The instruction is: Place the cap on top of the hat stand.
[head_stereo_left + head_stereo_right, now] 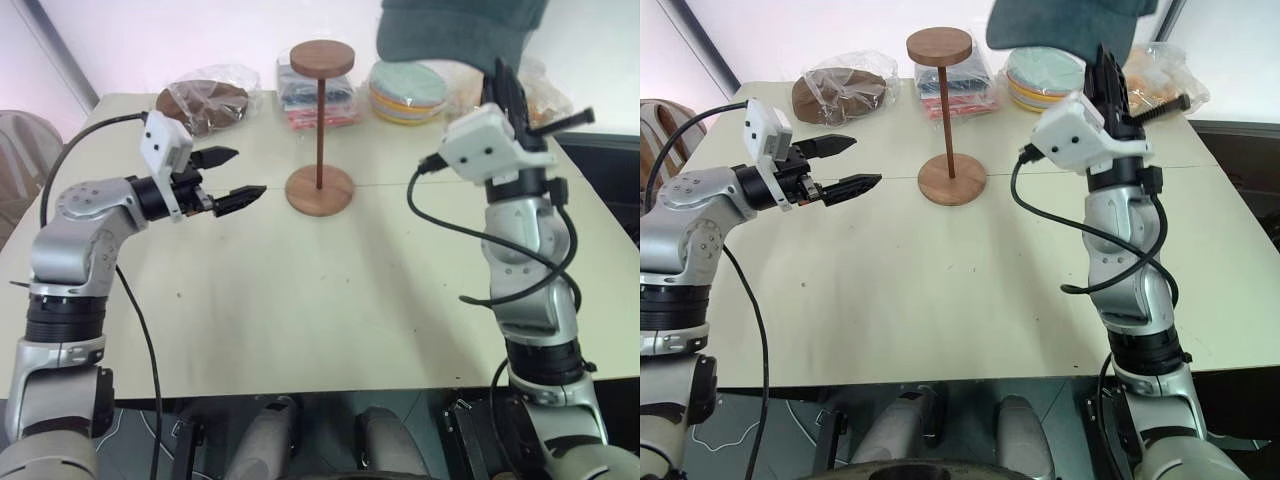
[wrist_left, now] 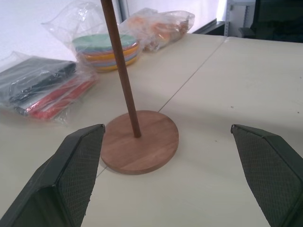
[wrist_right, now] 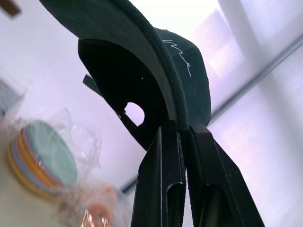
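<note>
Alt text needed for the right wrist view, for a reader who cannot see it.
The right gripper, its two black fingers shut on the rim, holds the cap up against a bright window, white script visible on its front. Below lies a bagged stack of coloured discs.

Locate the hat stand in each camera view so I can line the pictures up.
Left eye: hat stand upper centre, on the table.
Right eye: upper centre, a little further left.
Left wrist: rod and round base, centre-left, framed by the left gripper.
Right wrist: I can't make it out there.
Shared landmark: bagged stack of coloured discs behind the stand.
</note>
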{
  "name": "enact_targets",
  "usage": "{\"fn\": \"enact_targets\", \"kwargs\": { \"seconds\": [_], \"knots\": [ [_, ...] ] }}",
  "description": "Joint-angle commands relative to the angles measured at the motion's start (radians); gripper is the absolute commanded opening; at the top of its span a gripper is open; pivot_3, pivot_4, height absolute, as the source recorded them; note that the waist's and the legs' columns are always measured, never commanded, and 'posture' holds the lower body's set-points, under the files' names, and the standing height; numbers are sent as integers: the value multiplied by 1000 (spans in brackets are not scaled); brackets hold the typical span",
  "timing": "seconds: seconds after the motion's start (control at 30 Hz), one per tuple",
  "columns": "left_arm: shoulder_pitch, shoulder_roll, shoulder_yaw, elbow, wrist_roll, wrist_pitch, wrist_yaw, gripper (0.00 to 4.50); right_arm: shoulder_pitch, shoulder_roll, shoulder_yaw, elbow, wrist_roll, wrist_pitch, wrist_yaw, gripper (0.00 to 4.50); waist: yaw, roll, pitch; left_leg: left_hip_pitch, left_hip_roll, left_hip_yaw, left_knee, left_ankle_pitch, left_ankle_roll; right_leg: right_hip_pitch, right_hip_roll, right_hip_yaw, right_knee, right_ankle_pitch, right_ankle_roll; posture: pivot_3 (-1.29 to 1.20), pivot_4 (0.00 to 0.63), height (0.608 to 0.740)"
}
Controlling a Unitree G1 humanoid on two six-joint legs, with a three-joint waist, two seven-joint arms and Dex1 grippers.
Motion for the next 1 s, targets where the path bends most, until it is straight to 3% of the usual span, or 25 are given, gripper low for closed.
{"fn": "enact_targets", "kwargs": {
  "seconds": [0.03,0.4,1.0],
  "knots": [
    [-29,-9,10,11,18,-39,3,4500,-68,23,18,-10,0,-25,3,132,-1,0,0,0,0,0,0,0,0,0,0,0,0,0,0,0,150,740],
    [-55,-61,23,94,71,-100,63,4500,-126,108,120,35,26,-122,24,132,-2,0,0,0,0,0,0,0,0,-1,0,0,1,0,0,0,150,740],
    [-20,-49,44,56,71,-86,81,4500,-26,157,184,196,42,-294,-17,132,-4,0,0,0,0,-1,0,0,-1,-1,2,0,1,0,0,0,150,740]
  ]
}}
